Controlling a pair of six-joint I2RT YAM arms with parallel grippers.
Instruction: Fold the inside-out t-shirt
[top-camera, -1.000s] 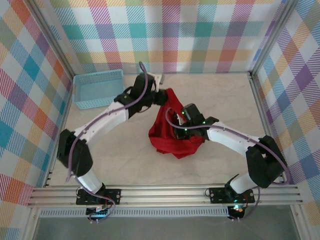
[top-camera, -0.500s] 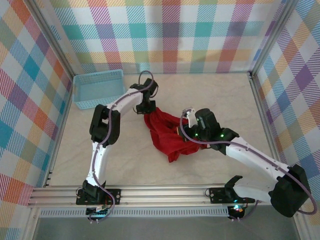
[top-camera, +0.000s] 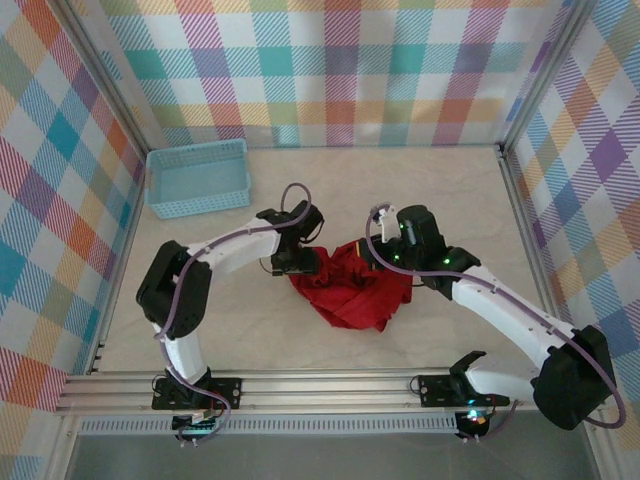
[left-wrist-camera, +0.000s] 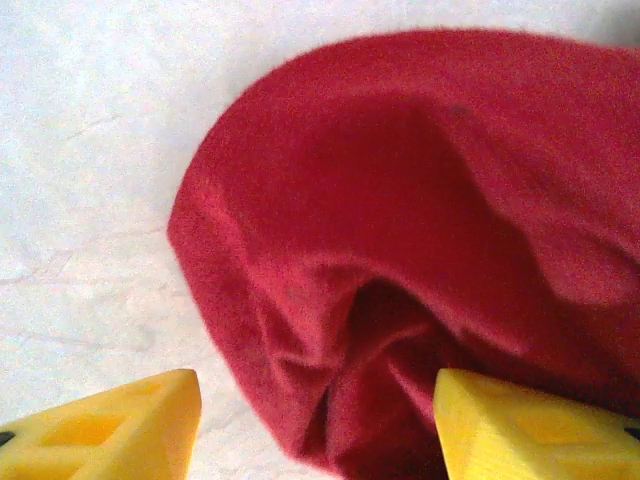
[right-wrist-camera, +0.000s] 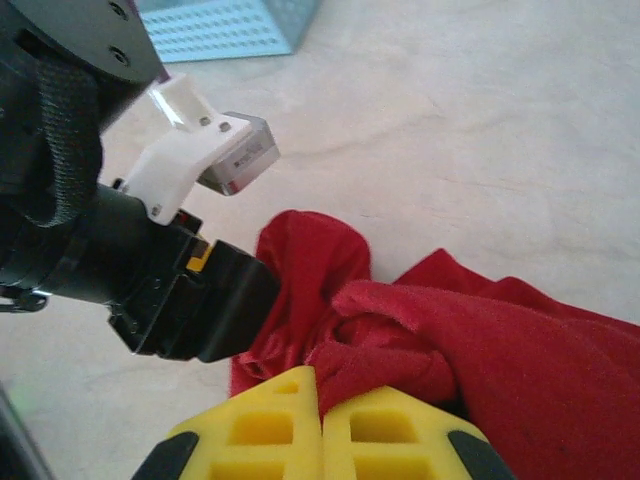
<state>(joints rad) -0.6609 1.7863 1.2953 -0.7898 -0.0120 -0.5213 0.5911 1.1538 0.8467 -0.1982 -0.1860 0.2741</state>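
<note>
The inside-out t-shirt (top-camera: 350, 292) lies as a crumpled red heap in the middle of the table. My left gripper (top-camera: 303, 265) is at the heap's left edge. In the left wrist view its yellow fingers (left-wrist-camera: 100, 430) stand wide apart, open, with a rounded fold of the t-shirt (left-wrist-camera: 420, 180) lying between and beyond them. My right gripper (top-camera: 378, 262) is over the heap's upper right. In the right wrist view the right gripper (right-wrist-camera: 322, 430) is shut, with a bunched ridge of the t-shirt (right-wrist-camera: 420, 330) pinched at its tips. The left gripper's black body (right-wrist-camera: 170, 290) sits just beyond.
A light-blue basket (top-camera: 198, 178) stands at the back left of the table, and its corner (right-wrist-camera: 220, 25) shows in the right wrist view. Bare pale tabletop (top-camera: 450, 190) surrounds the heap. Checked walls close in the back and both sides.
The left gripper has opened and let go of the cloth. The left gripper came lower and the right gripper rose, and the t-shirt has settled from a hanging shape into a low heap.
</note>
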